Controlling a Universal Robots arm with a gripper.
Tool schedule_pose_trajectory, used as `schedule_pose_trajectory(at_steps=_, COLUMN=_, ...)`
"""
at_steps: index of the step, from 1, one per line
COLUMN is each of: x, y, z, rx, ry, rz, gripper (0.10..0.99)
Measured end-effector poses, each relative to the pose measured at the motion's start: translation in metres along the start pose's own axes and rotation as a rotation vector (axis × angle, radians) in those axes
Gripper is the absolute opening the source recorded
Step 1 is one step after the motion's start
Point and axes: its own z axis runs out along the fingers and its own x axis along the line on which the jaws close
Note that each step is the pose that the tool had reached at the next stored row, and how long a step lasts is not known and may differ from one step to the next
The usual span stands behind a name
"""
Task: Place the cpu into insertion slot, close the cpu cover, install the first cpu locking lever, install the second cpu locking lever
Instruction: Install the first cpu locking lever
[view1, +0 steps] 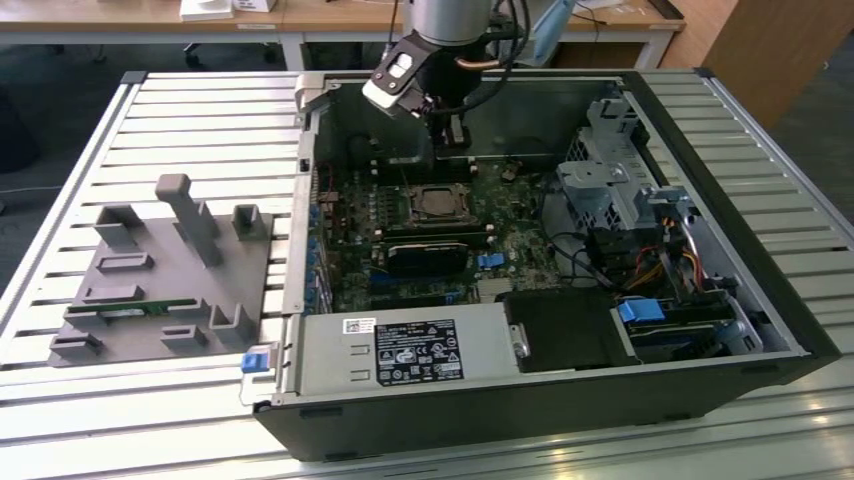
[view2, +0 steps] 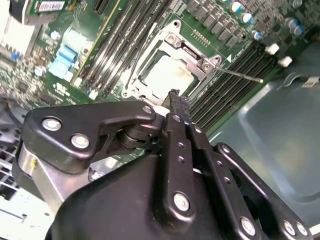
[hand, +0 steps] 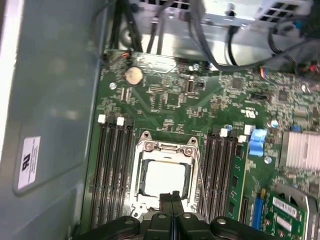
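The cpu (hand: 164, 178) lies flat in the socket on the green motherboard, its pale metal top showing through the window of the cpu cover (hand: 165, 148). The cover lies down over it, and the insertion slot is hidden beneath both. A thin metal locking lever (view2: 243, 76) angles out from one side of the socket. My gripper (hand: 172, 194) hangs just above the socket's edge, its black fingers pressed together and holding nothing. In the exterior view the gripper (view1: 450, 140) is over the back part of the open computer case, beyond the cpu (view1: 435, 204).
Long black memory slots (hand: 111, 170) flank the socket on both sides. A drive cage (view1: 611, 190) and cables fill the exterior view's right of the case, with a power supply (view1: 400, 352) at the front. A grey parts fixture (view1: 160, 270) sits on the slatted table outside.
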Motion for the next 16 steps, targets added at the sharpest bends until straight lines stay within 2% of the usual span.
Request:
schedule_pose_trajectory(at_steps=5, x=0.0000, y=0.0000, z=0.0001, rx=-0.002, ry=0.0018, rz=-0.078, gripper=0.106)
schedule_pose_trajectory(at_steps=16, x=0.0000, y=0.0000, z=0.0001, rx=-0.003, ry=0.0038, rz=-0.165, gripper=0.106)
